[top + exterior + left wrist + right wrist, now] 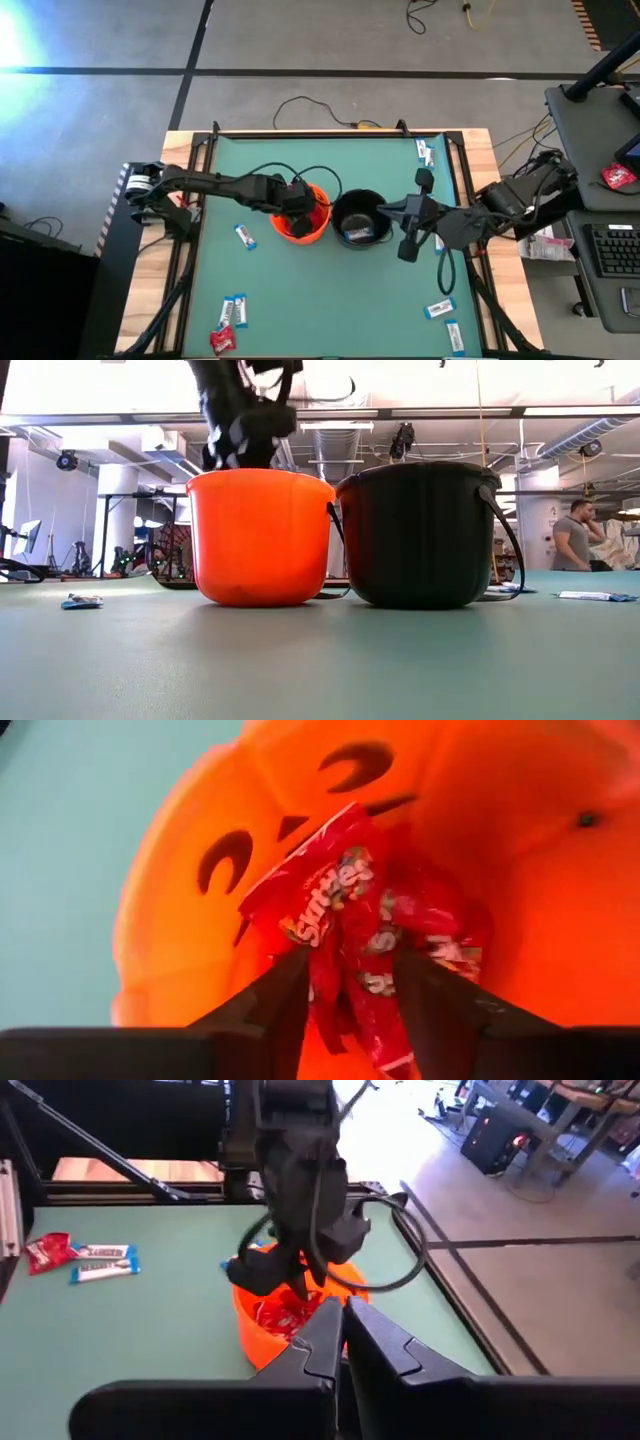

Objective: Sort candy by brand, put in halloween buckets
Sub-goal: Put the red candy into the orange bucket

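The orange bucket (300,222) (260,540) and the black bucket (360,218) (425,535) stand side by side mid-table. My left gripper (355,995) (298,205) hangs over the orange bucket's mouth, pointing down, open. Red candy packets (340,900) are piled inside the bucket under and between its fingers; whether they touch, I cannot tell. A white-and-blue bar lies in the black bucket. My right gripper (342,1330) (385,212) hovers at the black bucket's right rim, shut and holding nothing.
Loose bars lie on the mat: left of the orange bucket (243,235), near the front left (235,310) beside a red packet (225,340), front right (437,310), and far right (425,152). A person (575,535) stands in the room beyond the table.
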### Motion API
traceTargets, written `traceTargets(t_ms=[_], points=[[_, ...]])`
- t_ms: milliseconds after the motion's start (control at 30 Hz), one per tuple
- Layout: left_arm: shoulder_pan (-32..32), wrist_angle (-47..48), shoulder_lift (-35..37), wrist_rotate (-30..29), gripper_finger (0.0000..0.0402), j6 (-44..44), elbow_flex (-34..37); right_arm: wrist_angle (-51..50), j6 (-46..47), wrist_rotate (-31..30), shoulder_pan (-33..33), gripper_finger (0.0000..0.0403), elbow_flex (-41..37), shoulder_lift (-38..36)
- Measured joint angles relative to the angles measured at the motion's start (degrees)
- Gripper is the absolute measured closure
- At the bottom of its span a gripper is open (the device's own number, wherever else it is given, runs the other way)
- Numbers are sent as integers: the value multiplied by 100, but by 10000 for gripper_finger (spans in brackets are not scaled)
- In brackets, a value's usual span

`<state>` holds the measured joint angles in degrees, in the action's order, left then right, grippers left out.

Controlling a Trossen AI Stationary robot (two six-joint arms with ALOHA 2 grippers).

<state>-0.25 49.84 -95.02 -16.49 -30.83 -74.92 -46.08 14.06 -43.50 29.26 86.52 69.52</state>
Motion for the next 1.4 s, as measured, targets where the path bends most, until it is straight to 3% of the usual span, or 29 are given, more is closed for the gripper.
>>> traceTargets(t_ms=[200,367,500,633,733,867,1033,1167,1300,1400], points=[[-470,378,142,380,250,6,-1305,13,-217,18,-195,392,0,0],[-1542,1283,172,587,265,353,-2247,248,-259,23,-220,392,0,0],[-2639,1733,174,587,280,-415,-2408,548,-795,79,-215,392,2,-2],[-3591,2192,153,-205,282,-2341,-2150,632,-1166,328,-215,392,2,89],[-4133,2277,137,51,268,-3687,-1690,631,-1173,349,-215,392,2,239],[-4698,1873,135,869,237,-5004,-1022,603,-1263,351,-215,392,2,453],[-5142,1033,131,1772,191,-5962,-252,568,-1214,455,-215,392,0,867],[-5412,281,131,2267,162,-6584,220,568,-621,519,-216,392,0,1178],[-5697,-674,128,2454,153,-7034,695,568,-178,659,-215,392,0,1455],[-5841,-864,15,2479,153,-7270,939,568,176,702,-215,392,0,1612]])
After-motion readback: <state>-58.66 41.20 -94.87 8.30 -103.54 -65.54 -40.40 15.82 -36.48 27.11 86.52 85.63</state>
